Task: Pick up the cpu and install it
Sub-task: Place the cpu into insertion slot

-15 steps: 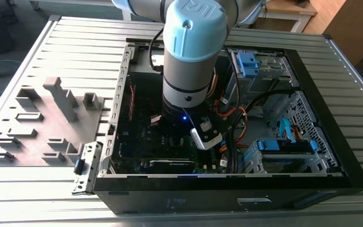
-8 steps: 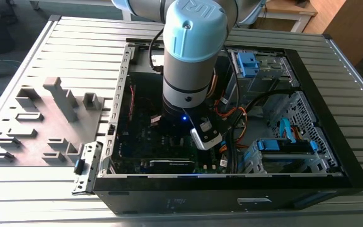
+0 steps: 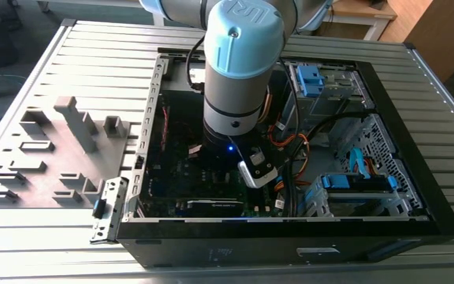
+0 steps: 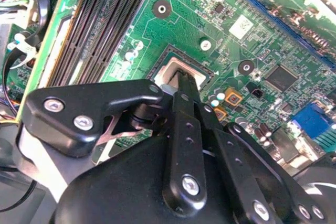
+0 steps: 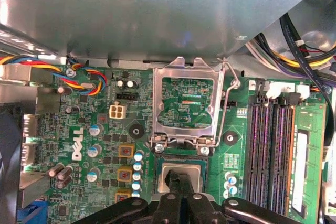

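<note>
Gripper [image 5: 181,181]: fingertips pressed together at top centre of cpu [image 5: 195,176].
Seating: cpu lying within open socket [image 5: 156,178].
Risk: bent socket pins, if pressed down while skewed or tilted.

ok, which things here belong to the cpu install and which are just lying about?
Job: cpu, gripper at it, open socket frame, motherboard.
Lying about: memory slots, coloured wires, grey blocks.

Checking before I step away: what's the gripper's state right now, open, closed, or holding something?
Gripper: closed; it is down at the cpu, which lies in the socket.
</note>
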Action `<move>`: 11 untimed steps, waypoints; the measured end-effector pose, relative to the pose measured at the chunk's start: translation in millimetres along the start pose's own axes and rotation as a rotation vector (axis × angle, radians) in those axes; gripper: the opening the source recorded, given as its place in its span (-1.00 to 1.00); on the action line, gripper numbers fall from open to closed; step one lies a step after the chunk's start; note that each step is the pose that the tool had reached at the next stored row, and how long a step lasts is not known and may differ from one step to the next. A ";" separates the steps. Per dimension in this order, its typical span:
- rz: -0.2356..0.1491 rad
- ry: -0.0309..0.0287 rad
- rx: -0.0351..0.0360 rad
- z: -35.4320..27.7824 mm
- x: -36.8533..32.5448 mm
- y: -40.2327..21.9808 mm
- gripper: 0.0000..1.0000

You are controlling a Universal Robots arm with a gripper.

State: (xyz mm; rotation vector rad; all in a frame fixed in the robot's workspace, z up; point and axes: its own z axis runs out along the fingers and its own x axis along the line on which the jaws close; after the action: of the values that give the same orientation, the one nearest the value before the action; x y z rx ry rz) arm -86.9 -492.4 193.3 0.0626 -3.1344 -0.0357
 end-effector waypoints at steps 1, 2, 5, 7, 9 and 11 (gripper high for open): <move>0.000 0.0000 0.0000 0.0 0.0 0.0 -0.79; 0.000 0.0000 0.0000 0.0 0.0 0.0 -0.79; 0.000 -0.0005 -0.0010 -1.0 -0.1 0.1 -0.79; 0.000 -0.0002 -0.0004 -3.2 0.0 0.2 -0.79; 0.000 -0.0003 -0.0003 -5.5 0.0 0.2 -0.79; 0.000 -0.0004 -0.0001 -8.0 0.0 0.3 -0.79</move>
State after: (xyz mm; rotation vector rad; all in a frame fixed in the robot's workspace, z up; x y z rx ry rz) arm -86.9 -492.3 201.3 0.0627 -3.1348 -0.0359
